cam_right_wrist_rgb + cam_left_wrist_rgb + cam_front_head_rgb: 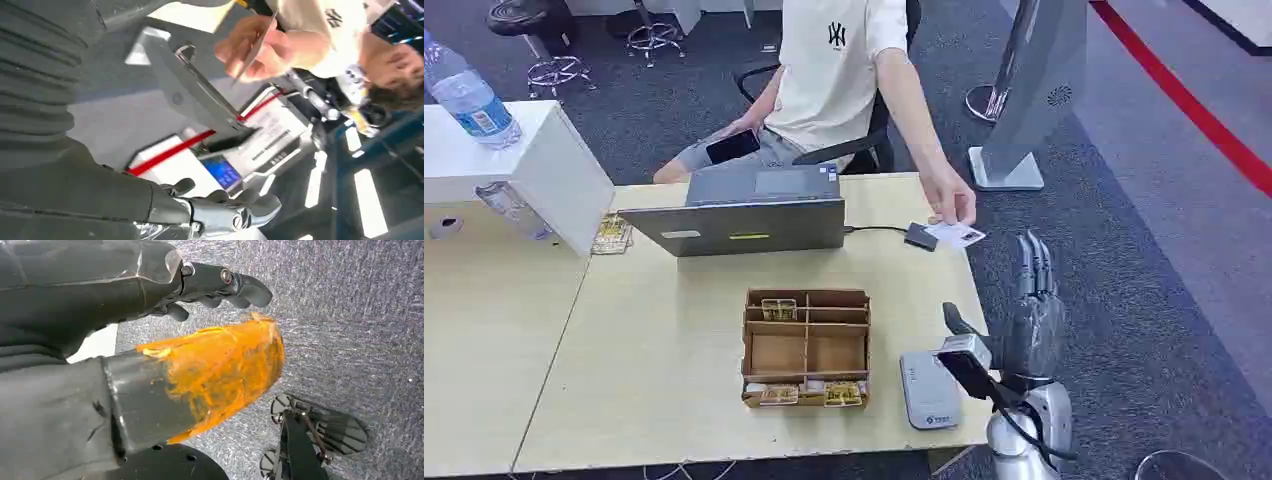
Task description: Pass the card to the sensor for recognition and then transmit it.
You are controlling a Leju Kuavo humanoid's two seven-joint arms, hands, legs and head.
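A seated person's hand holds the white card by one end above the far right corner of the surface, just right of a small dark reader wired to the grey laptop. The right hand is raised off the surface's right edge, below the card and apart from it, fingers straight, apart and grasping nothing. Near it on the surface lies the grey sensor, and left of that stands a cardboard divider box with small packets in some compartments. In the right wrist view the person's hand grips the card edge-on, beyond the robot's fingers. The left hand hangs over grey carpet, its dark fingers open and holding nothing, its thumb smeared orange. A water bottle stands on a white box at far left
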